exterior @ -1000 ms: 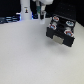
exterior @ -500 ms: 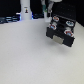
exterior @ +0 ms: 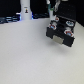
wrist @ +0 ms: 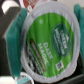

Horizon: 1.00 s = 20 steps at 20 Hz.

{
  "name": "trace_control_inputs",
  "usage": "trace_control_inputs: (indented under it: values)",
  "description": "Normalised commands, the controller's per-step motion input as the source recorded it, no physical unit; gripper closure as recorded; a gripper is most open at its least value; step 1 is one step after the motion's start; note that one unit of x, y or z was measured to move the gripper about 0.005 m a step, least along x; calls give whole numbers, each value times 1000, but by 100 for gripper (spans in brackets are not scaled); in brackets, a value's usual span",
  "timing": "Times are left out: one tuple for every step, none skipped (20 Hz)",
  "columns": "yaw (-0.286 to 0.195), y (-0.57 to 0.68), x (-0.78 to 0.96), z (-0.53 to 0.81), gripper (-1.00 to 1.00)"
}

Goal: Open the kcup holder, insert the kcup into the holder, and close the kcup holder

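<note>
The kcup (wrist: 50,35), a whitish pod with a green printed top, fills the wrist view. My gripper (wrist: 45,44) is shut on it, with a teal finger pad (wrist: 14,47) pressed against each side. In the exterior view the gripper (exterior: 52,20) hangs at the upper left corner of the black kcup holder (exterior: 61,32), which has pale grey strips on its front; the pod itself is too small to make out there. The blur hides whether the holder's drawer is open or shut.
Pale-topped pods (exterior: 68,23) sit on top of the holder. A white upright object (exterior: 25,9) stands at the back towards the exterior view's left. The white table (exterior: 30,55) spreads in front of the holder.
My arm has carried the kcup towards the exterior view's right and slightly down, from near the back middle to the holder's corner. The holder has stayed put.
</note>
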Motion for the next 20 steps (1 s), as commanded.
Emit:
trace_control_inputs:
  values:
    - [33,336,53,-108,100]
    - [28,439,94,-71,100]
    - [25,397,92,-56,100]
    - [30,441,131,-23,100]
    - [21,338,169,-31,100]
    - [11,91,182,-42,100]
    - [2,54,125,-70,100]
    - [0,0,71,29,100]
    - [0,23,137,131,100]
    - [0,60,240,234,100]
    - [0,111,289,309,100]
    - [0,143,320,357,100]
    - [0,171,386,371,100]
    - [0,223,431,394,100]
    - [0,271,480,386,100]
    - [0,337,497,360,100]
    - [0,309,500,334,100]
    - [0,303,517,329,100]
    - [0,320,566,283,100]
    - [0,309,586,257,100]
